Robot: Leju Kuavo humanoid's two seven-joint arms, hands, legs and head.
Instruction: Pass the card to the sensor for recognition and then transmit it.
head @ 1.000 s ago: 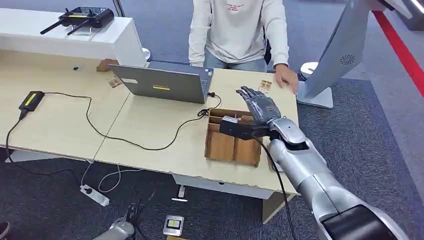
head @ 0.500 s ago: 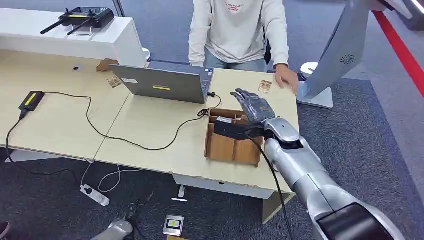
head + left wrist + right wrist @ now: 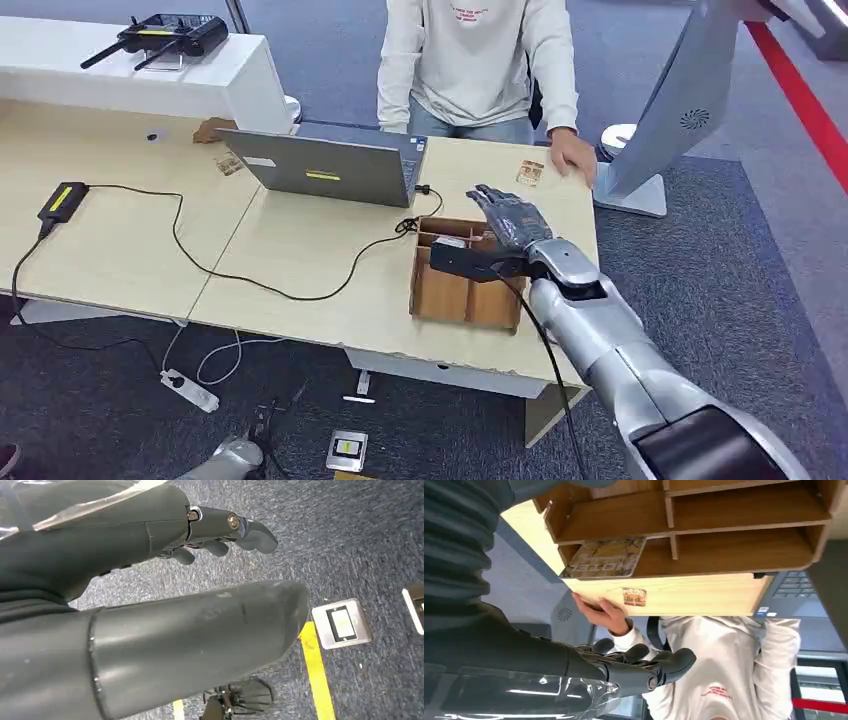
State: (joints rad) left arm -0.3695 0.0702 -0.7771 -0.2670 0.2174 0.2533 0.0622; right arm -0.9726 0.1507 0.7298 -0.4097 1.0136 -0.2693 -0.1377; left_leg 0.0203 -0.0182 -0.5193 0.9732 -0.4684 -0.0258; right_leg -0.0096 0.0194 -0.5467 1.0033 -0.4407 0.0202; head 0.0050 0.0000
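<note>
Card, brown printed rectangle [image 3: 605, 558], lies flat in the compartmented wooden tray [image 3: 465, 290] under the right hand [image 3: 512, 215], which hovers empty, fingers spread and extended.

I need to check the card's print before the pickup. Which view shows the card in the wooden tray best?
The right wrist view: the card lies flat in a tray compartment, print facing the camera. The head view has the right hand above that spot; the left wrist view looks at floor.

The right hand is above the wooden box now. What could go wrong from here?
1. The right hand holds nothing yet; the card lies flat in a walled compartment of the box, so the fingers may fail to lift it.
2. The person's hand rests on the table near the box and could be bumped.
</note>
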